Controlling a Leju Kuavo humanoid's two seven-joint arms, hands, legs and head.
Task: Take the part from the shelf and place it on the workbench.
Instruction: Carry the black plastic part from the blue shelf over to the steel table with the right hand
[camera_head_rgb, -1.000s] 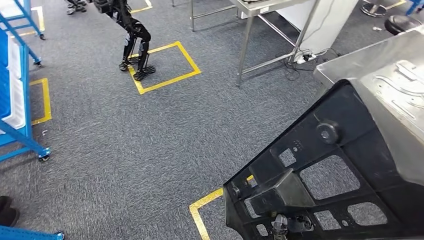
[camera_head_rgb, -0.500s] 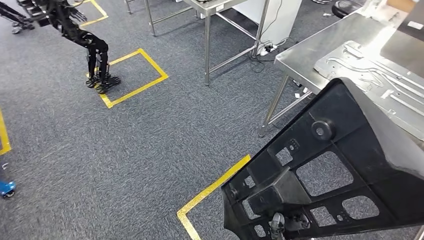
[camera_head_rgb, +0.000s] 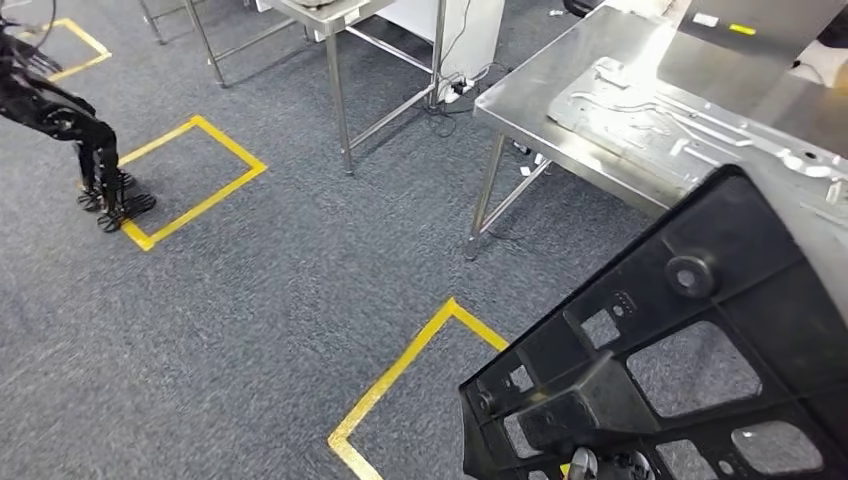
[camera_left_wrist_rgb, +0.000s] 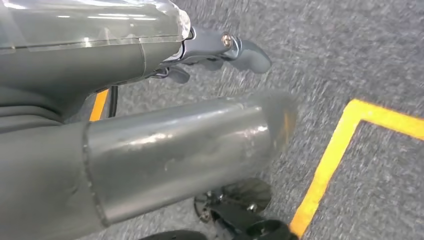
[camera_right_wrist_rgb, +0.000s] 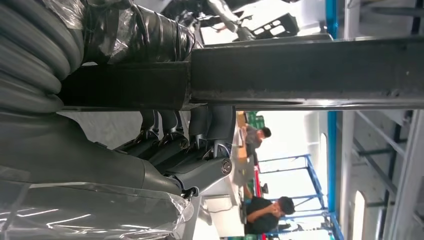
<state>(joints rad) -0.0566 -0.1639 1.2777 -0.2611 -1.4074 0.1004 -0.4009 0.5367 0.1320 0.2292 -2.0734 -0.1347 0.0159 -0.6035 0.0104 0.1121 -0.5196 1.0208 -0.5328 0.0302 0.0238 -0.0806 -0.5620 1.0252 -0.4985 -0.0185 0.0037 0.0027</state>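
So the big black plastic part (camera_head_rgb: 690, 370) is already off the shelf and carried in front of the body, low on the robot's right in the head view. It's tilted, with its long edge running up and away toward the steel workbench (camera_head_rgb: 560, 75). The upper corner of the part overlaps the bench's near edge in that view, but I can't tell whether it's over the top or just in front of it.

In the right wrist view the right hand (camera_right_wrist_rgb: 185, 150) has its fingers (camera_right_wrist_rgb: 165, 145) curled up against a dark bar that I take to be an edge of the part, so I'd say it's gripping it. The left hand (camera_left_wrist_rgb: 220, 50) shows in its own wrist view over the grey carpet (camera_head_rgb: 250, 300) and the yellow tape (camera_head_rgb: 390, 380), nothing visibly in it, though how far the fingers are spread I can't really make out.

What matters next, I think: the bench lies ahead and to the right, same side as the part. A flat metal plate (camera_head_rgb: 650, 120) already sits on the near end of the bench, so the landing spot is probably beside it.
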